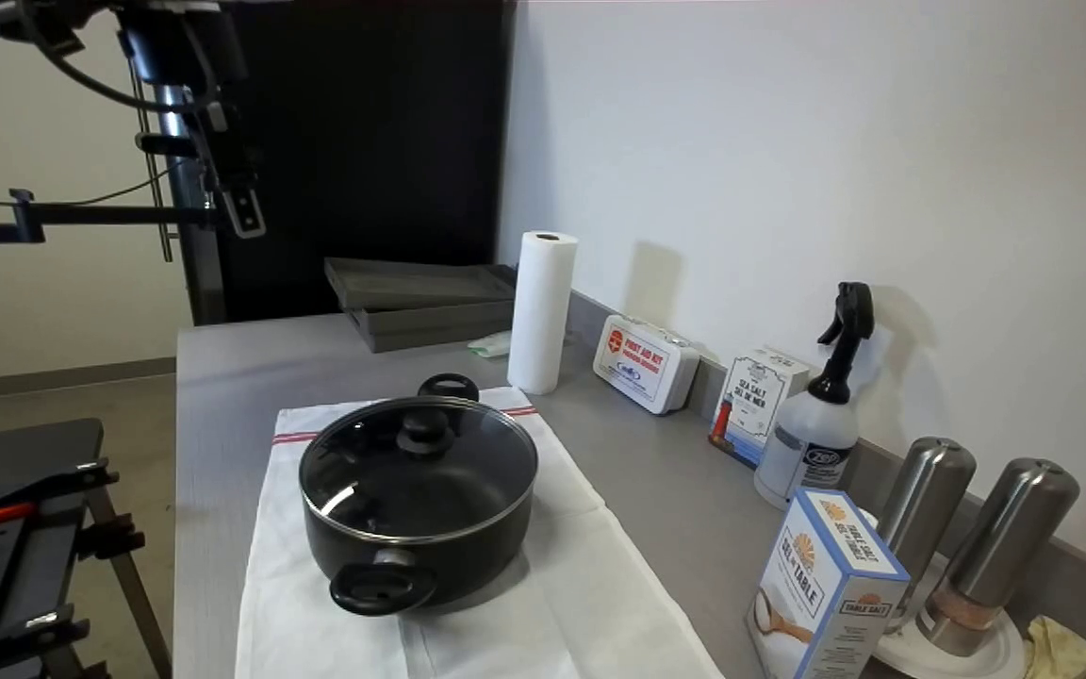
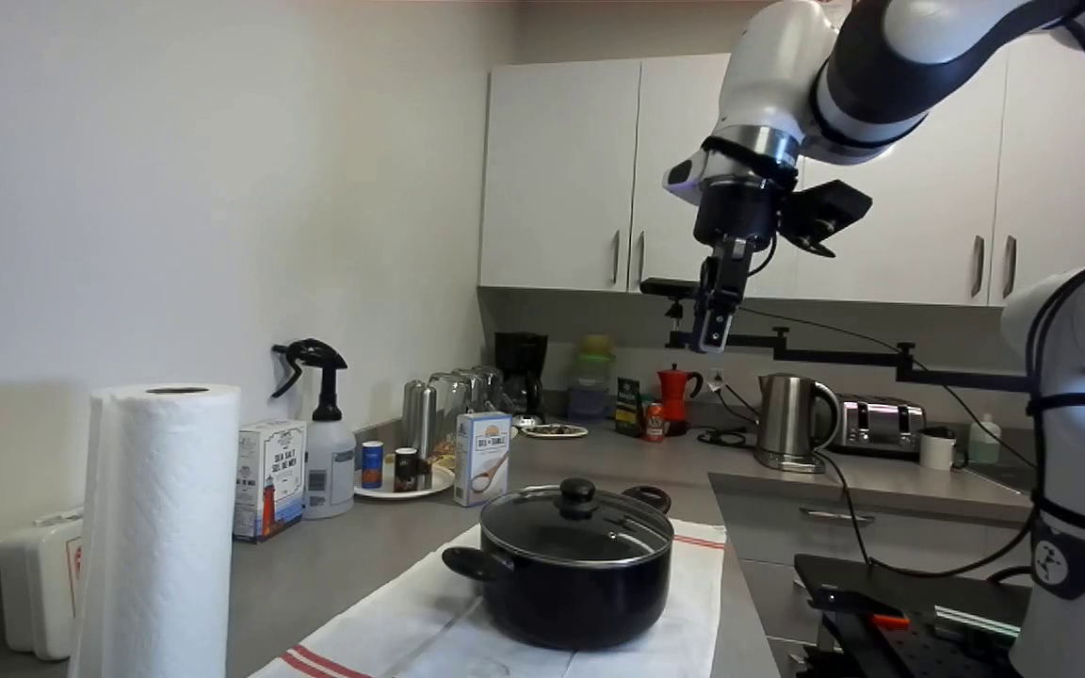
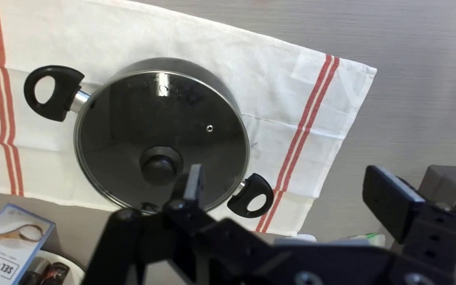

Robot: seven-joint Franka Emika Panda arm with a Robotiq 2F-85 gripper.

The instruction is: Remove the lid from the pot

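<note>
Lid (image 1: 416,481) on blk pot (image 2: 580,603), claw (image 3: 289,180) wide

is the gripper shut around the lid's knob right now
No, the wrist view shows the gripper standing open, with the black knob outside its jaws.

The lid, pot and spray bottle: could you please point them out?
Lid (image 3: 162,130): in the wrist view, on its glass.
Pot (image 2: 576,600): in an exterior view, on its wall.
Spray bottle (image 1: 816,420): in an exterior view, on its body.
</note>
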